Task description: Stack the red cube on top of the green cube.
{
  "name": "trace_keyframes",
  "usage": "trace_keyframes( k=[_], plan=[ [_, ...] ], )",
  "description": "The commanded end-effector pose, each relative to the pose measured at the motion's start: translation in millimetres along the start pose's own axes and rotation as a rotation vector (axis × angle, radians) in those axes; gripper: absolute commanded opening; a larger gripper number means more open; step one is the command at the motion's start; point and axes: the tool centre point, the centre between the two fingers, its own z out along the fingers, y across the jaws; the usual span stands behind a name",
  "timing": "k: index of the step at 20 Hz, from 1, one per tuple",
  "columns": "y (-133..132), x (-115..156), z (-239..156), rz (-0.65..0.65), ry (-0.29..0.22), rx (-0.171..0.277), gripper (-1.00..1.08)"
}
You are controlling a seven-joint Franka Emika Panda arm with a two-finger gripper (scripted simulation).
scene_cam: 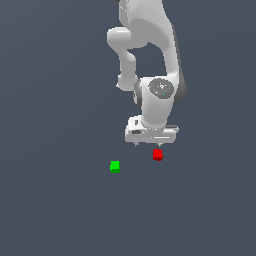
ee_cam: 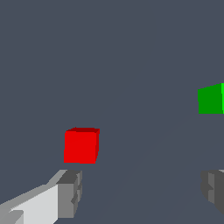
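The red cube [scene_cam: 158,155] sits on the grey floor just below my white gripper [scene_cam: 148,144], a little toward the exterior view's right of its middle. The green cube [scene_cam: 115,166] sits on the floor further to the exterior view's left, apart from the red one. In the wrist view the red cube [ee_cam: 81,145] lies ahead of one grey fingertip [ee_cam: 70,192], not between the fingers. The green cube [ee_cam: 211,99] is cut by the picture's edge. My gripper [ee_cam: 140,194] is open and empty, above the floor.
The plain dark grey floor [scene_cam: 60,200] spreads all around the two cubes. The white arm [scene_cam: 150,60] rises behind the gripper toward the top of the exterior view. Nothing else shows.
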Motion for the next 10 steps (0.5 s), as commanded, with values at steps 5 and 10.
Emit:
trace_keyframes(
  k=[5,10],
  plan=[
    [-42.3,-1.2,32.9,0.034,-0.008,0.007,1.0],
    [-58.2,-0.2,44.9,0.046,-0.011,0.01,1.0]
  ],
)
